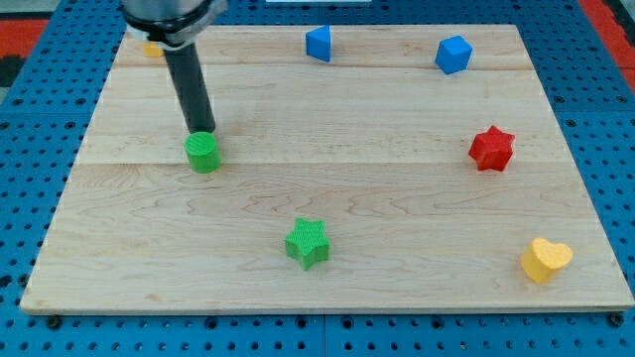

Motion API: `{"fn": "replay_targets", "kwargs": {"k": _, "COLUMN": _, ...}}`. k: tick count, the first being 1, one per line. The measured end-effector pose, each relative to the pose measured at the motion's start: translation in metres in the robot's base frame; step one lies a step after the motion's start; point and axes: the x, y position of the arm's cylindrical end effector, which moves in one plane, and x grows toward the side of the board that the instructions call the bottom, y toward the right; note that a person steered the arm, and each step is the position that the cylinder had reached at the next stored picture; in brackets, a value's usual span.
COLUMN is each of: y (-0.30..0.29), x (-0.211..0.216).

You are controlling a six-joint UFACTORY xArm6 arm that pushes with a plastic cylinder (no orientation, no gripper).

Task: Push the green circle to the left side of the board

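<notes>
The green circle (202,153) sits on the left half of the wooden board (327,198), though not yet at its left edge, and everything else is easiest placed from it. My tip (201,132) stands right at the circle's top side, touching it or all but touching; the rod hides the exact contact. There are no fingers on this rig, only the plain rod, so nothing is clamped: the circle lies free on the wood and moves only when shoved.

Standing where it does, the tip looks set to push the circle toward the view's bottom rather than the view's left. For a leftward push I judge it needs to come round to the circle's right side first.

The green star (308,243) lies below and to the right of the circle, well apart. Far to the right are the red star (491,149) and, lower, the yellow heart (546,260). Up and to the right are two blue blocks (318,44) (453,54) near the board's top edge. Above the circle, partly hidden by the arm, a small yellow block (151,48) shows. None of them lies between the circle and the left edge.
</notes>
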Motion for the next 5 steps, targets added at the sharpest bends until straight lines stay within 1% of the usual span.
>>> {"fn": "replay_targets", "kwargs": {"k": 1, "y": 0.103, "x": 0.008}}
{"fn": "replay_targets", "kwargs": {"k": 2, "y": 0.053, "x": 0.031}}
{"fn": "replay_targets", "kwargs": {"k": 3, "y": -0.039, "x": -0.005}}
{"fn": "replay_targets", "kwargs": {"k": 4, "y": 0.021, "x": 0.012}}
{"fn": "replay_targets", "kwargs": {"k": 5, "y": 0.072, "x": 0.041}}
